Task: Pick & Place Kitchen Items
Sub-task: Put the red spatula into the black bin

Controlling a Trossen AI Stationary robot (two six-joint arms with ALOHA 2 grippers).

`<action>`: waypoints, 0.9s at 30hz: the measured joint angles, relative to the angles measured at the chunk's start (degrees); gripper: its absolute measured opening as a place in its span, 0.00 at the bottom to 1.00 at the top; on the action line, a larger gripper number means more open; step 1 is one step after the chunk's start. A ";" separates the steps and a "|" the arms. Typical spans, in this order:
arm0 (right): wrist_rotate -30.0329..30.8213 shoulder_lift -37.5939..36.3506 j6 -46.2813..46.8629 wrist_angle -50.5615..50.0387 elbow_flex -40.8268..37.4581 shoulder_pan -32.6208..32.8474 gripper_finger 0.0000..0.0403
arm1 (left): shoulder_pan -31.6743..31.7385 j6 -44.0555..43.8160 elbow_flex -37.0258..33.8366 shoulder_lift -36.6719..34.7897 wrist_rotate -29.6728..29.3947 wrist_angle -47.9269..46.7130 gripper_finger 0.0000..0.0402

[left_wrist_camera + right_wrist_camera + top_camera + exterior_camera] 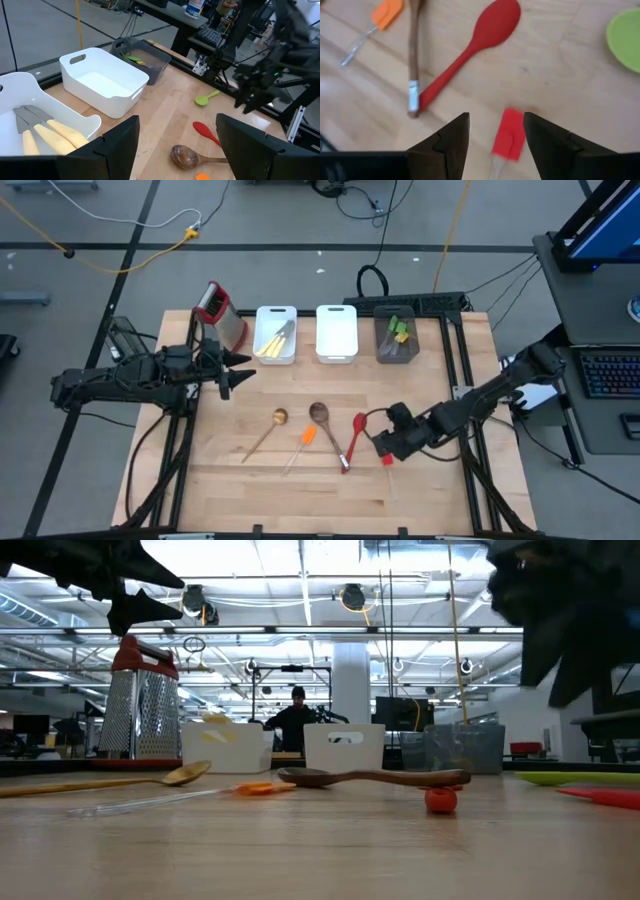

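Note:
Several utensils lie flat on the wooden table: a pale wooden spoon [265, 434], an orange mini spatula [303, 442], a dark wooden spoon [324, 423], a red spoon [354, 438], a red mini spatula [509, 133] and a lime-green spoon [205, 98]. My right gripper [495, 120] hangs open above the red mini spatula, with one finger on either side of its blade. It touches nothing. My left gripper [238, 374] is open and raised near the steel grater [218, 312], holding nothing.
Three bins stand along the far side. A white bin [275, 334] holds pale-handled knives, a second white bin [337, 332] has nothing in it, and a grey bin [397, 340] holds green and yellow utensils. A person stands in the room beyond the table [297, 720].

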 joint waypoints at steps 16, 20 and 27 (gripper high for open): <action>-10.95 14.69 5.73 -14.38 15.50 3.08 0.46 | 0.00 -0.97 0.00 0.01 0.03 -0.02 0.67; -13.85 16.32 5.86 -16.55 16.29 3.08 0.46 | 0.00 -1.07 0.00 0.00 0.02 -0.02 0.67; -13.89 17.20 5.76 -15.30 16.31 2.74 0.46 | 0.00 -1.07 0.00 0.01 0.02 -0.02 0.67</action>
